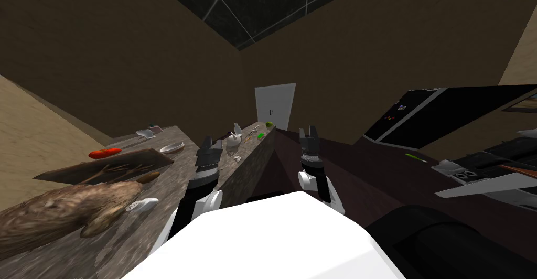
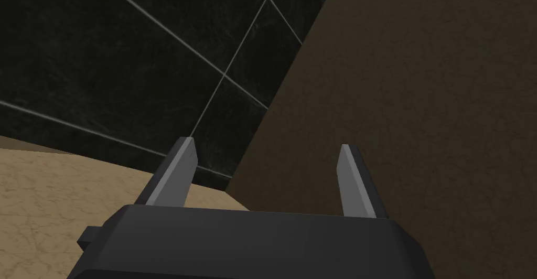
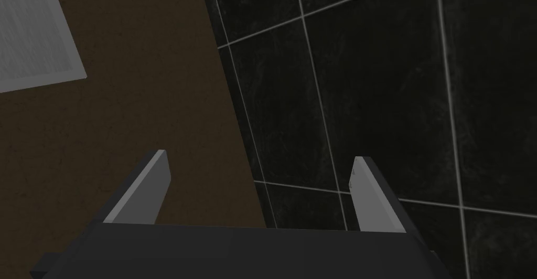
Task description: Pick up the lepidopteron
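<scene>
Several small things lie on a speckled stone counter [image 1: 178,184] running away on my left. I cannot tell which is the lepidopteron; a small flat pale item [image 1: 146,133] lies at the far left end. My left gripper [image 1: 210,143] [image 2: 267,158] is raised over the counter's near side, just short of a white teapot [image 1: 234,140], open and holding nothing. My right gripper [image 1: 309,132] [image 3: 259,168] is raised past the counter's edge over the dark floor, also open and holding nothing.
On the counter: a large brown furry animal figure [image 1: 63,210], a dark board [image 1: 105,167], a red object [image 1: 104,153], a white bowl [image 1: 172,147], a green fruit [image 1: 269,125]. A white door [image 1: 275,105] stands at the far end. Dark appliances [image 1: 446,113] line the right.
</scene>
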Motion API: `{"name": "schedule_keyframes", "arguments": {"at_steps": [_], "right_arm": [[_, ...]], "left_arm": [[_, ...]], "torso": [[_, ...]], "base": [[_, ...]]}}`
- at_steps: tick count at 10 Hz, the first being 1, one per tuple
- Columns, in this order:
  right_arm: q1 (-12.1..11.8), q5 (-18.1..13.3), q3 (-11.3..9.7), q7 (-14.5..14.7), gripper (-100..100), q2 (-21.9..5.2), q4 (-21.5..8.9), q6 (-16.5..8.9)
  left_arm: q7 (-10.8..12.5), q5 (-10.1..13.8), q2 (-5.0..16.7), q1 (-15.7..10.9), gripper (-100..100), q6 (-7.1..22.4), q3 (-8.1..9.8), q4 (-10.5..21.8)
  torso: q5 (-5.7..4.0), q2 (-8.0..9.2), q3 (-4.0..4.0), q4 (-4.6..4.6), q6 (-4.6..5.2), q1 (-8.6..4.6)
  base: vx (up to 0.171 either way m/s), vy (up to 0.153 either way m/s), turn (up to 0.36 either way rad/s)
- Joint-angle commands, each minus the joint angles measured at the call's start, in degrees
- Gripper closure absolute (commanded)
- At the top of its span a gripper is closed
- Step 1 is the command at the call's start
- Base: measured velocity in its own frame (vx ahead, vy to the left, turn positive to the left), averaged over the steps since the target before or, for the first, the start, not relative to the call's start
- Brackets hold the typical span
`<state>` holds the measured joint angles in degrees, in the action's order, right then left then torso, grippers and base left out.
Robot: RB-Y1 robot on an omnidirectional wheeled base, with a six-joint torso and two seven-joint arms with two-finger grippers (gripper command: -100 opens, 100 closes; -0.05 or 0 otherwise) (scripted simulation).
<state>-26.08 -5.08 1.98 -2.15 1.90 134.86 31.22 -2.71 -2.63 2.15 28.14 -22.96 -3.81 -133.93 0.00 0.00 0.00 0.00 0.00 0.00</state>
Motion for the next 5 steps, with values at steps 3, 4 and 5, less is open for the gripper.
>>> {"name": "schedule_keyframes", "arguments": {"at_steps": [3, 4, 5], "right_arm": [[0.0, 0.0, 0.0, 0.0, 0, 0.0, 0.0, 0.0], [0.0, 0.0, 0.0, 0.0, 0, 0.0, 0.0, 0.0], [0.0, 0.0, 0.0, 0.0, 0, 0.0, 0.0, 0.0]], "left_arm": [[-1.92, 1.44, 4.2, -0.14, -100, 4.33, 1.21, 0.63], [-2.64, 1.98, 5.32, -0.18, -100, 5.89, 1.67, 0.84], [-3.44, 2.6, 6.48, -0.21, -100, 7.52, 2.18, 1.05]], "torso": [[0.0, 0.01, 0.0, 0.0, 0.0, 0.0], [0.0, 0.01, 0.01, 0.0, 0.01, 0.0], [0.0, 0.03, 0.02, 0.01, 0.0, 0.0]], "base": [[-0.004, -0.005, -0.047], [-0.009, -0.004, -0.071], [-0.013, -0.003, -0.063]]}}
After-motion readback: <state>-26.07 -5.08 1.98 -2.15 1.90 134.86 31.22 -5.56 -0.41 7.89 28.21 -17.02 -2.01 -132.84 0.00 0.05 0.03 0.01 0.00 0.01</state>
